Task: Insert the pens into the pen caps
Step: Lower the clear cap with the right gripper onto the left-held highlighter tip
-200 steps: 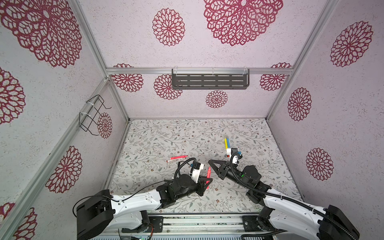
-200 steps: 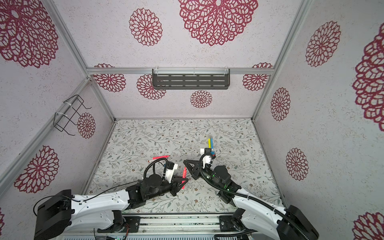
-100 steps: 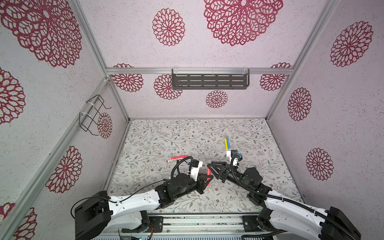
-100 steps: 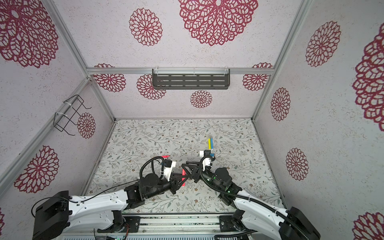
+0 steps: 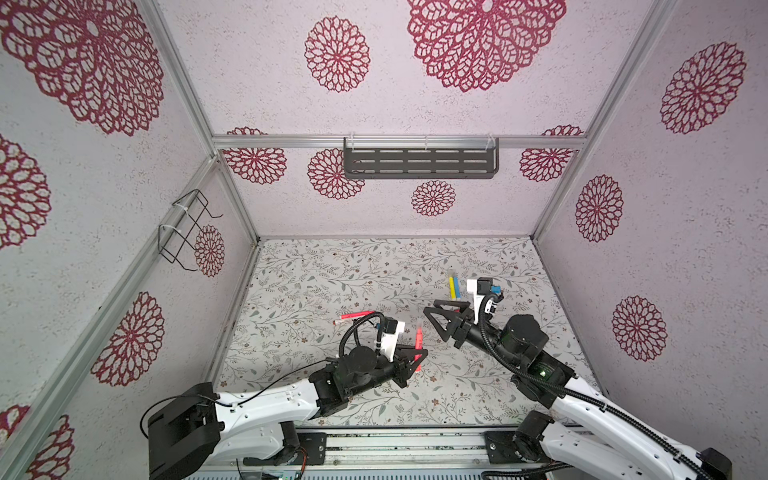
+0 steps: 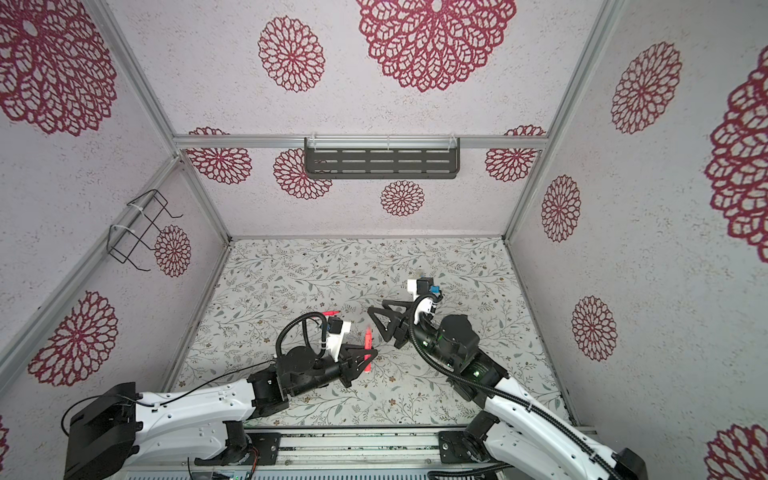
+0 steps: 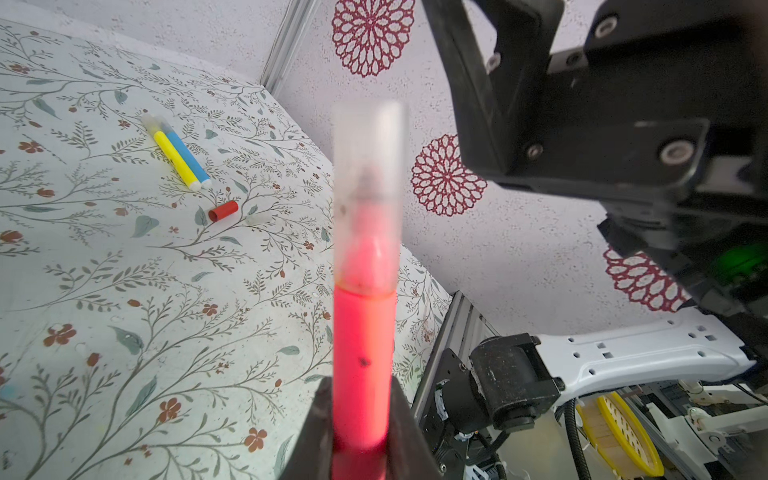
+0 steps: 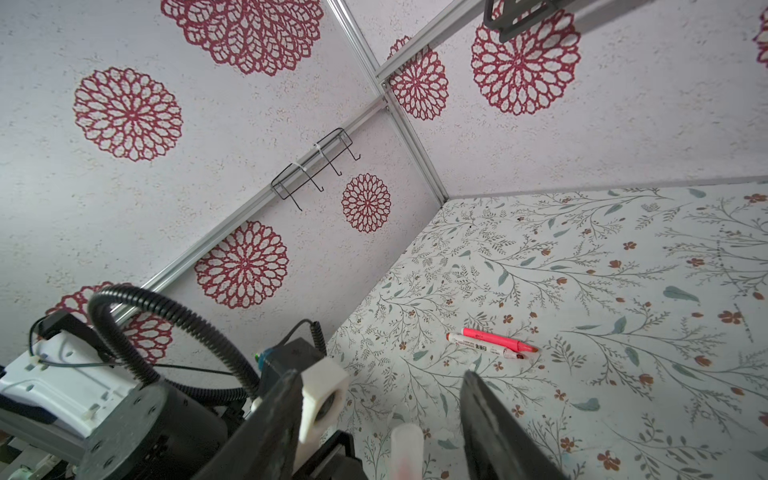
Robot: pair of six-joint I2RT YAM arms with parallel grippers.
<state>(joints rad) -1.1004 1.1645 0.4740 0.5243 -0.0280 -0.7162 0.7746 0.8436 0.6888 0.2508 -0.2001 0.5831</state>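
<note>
Left end effector (image 7: 359, 390) clamps the pink pen (image 7: 362, 353) above the near-middle surface (image 5: 332, 270); its translucent cap (image 7: 370, 166) looks seated. Right end effector (image 8: 379, 376) gapes empty just beside it. Retreat straight, avoiding the cap.

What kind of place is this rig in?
Likely a lab robot booth, not a home: wallpapered panels in aluminium framing, two arms mounted on a front rail, pens on a floral tabletop.

Slim plastic marker pens, total five: one pink-red pen (image 7: 363, 353), one yellow pen (image 7: 174, 156), one blue pen (image 7: 188, 154), one pink pen (image 8: 494, 338), one white-labelled pen (image 8: 478, 345). Stubby red plastic cap (image 7: 222, 210): one, loose. Pale translucent caps (image 7: 370, 166): three fitted, on the pink-red, yellow and blue pens.
</note>
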